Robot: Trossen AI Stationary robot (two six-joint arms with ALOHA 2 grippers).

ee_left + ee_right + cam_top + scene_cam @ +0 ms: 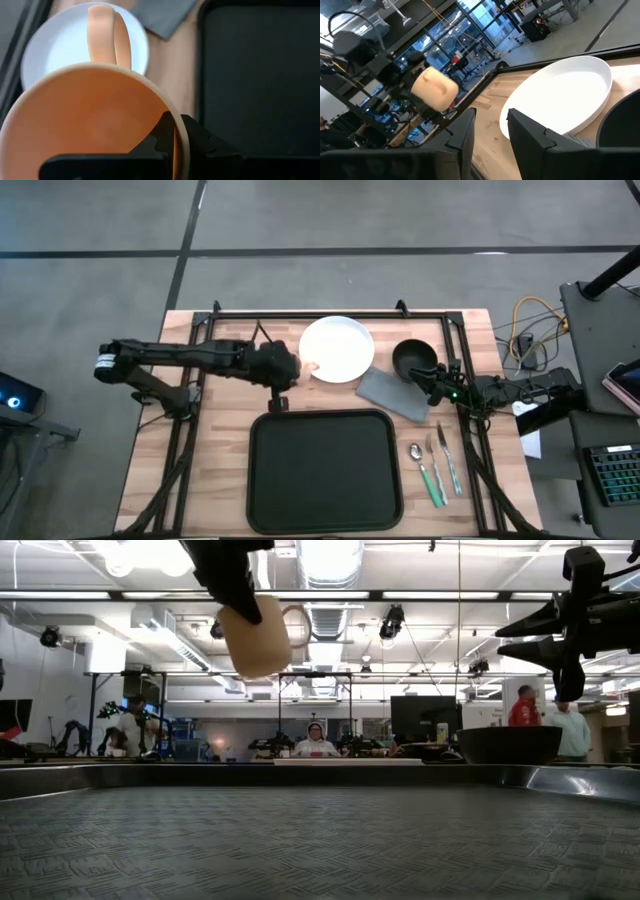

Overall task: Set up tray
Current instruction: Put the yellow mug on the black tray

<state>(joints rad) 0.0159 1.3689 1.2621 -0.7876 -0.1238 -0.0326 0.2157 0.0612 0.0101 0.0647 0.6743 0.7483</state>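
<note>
A peach-orange mug (95, 115) hangs in the air in my left gripper (175, 137), over the table's middle part beside the white plate (338, 348); in the low view the mug (255, 635) floats well above the tabletop. The large black tray (325, 470) lies flat at the near middle. My right gripper (492, 130) is mostly shut and hovers over the black bowl (413, 358), touching nothing. A grey napkin (393, 392) lies between plate and bowl. My left gripper pinches the mug's rim (182, 145) about a quarter turn from the handle (107, 35), one finger inside the cup and one outside. The fingers come slanting down from the table's left. The mug is lifted clear and hangs tilted below them.
A spoon, fork and knife (437, 465) lie side by side right of the tray. The tray's inside is bare. A black frame rail (330, 314) runs along the table's far edge. People sit and stand in the room (316, 740) beyond the table.
</note>
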